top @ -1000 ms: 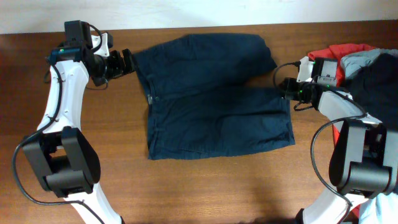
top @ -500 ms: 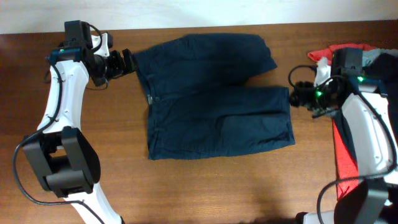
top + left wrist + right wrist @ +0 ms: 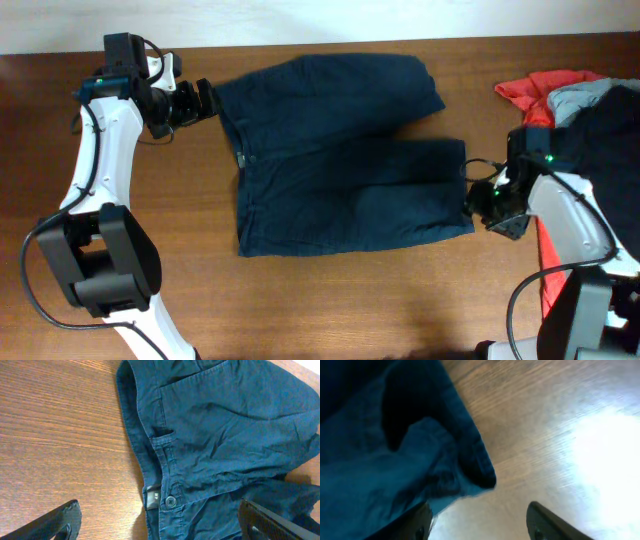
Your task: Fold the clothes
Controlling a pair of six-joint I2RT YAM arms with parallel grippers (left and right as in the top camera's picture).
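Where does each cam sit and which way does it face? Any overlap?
Overhead: fixed above the table, looking straight down at the navy shorts; shows the left gripper by the waistband and the right gripper by the lower leg hem.
Left wrist: behind the left fingers, seen at the bottom corners, facing down at the waistband button.
Right wrist: behind the right fingers, seen at the bottom edge, facing down at a hem corner.
Shared: overhead and left wrist both show the waistband button.

From overhead I look straight down on the bench (image 3: 330, 300), taking in nearly all of it. My left wrist camera sits close over the waistband (image 3: 142, 445) of the shorts (image 3: 340, 170). My right wrist camera is even closer, at a leg hem (image 3: 477, 460). Both patches show from above.
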